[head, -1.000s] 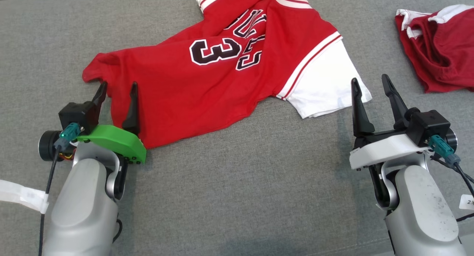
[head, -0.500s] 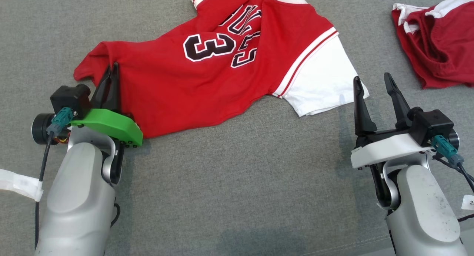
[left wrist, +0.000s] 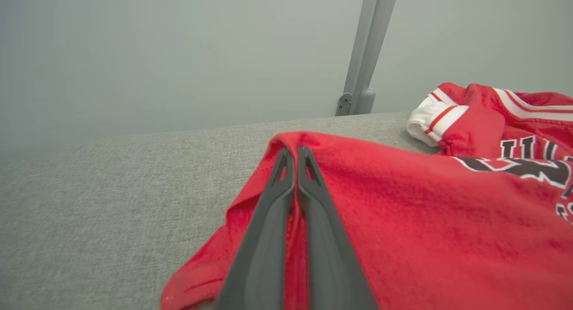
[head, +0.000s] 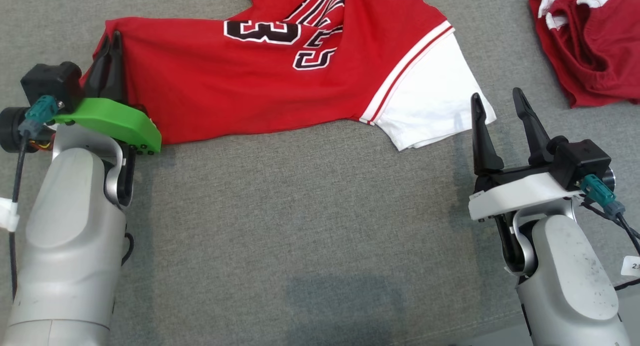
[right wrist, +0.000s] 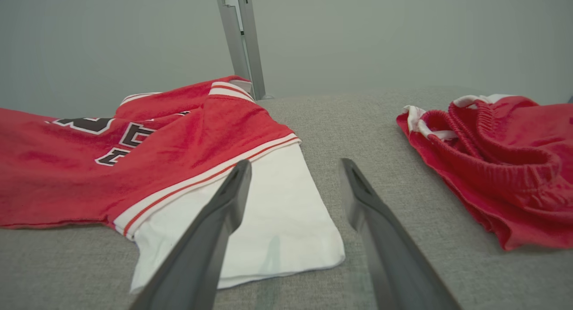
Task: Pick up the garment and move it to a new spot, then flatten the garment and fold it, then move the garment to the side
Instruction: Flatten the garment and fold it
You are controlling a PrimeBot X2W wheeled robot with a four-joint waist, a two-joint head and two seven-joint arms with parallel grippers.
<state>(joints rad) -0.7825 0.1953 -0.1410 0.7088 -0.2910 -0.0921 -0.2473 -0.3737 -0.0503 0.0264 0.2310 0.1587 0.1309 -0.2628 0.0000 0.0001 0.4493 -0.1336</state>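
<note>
The left gripper [head: 112, 37], on its green-mounted wrist, has its two dark fingers pressed together on the left-hand corner of the red jersey [head: 240, 81]. In the left wrist view a fold of red cloth is pinched between them [left wrist: 295, 152]. The corner hold looks chosen so the garment can be pulled out straight and flattened.

The jersey lies spread but rumpled across the far half of the grey fabric surface [head: 320, 226]. Its body runs rightward to a white sleeve [head: 430, 101] edged in red-and-white stripes. A black, white-outlined "3" reads clearly on the cloth. Beside it, more digits and block lettering are creased over and cannot be read whole.

Just near of the sleeve's edge, the right gripper [head: 496, 94] holds nothing. Its fingers are spread wide and point toward the sleeve, likely ready to take that side. A small white tag [head: 631, 266] beside the right arm shows a "2", the rest cut off.

At the far right lies a second red garment [head: 595, 41] with an elastic waistband, apart from the jersey.
</note>
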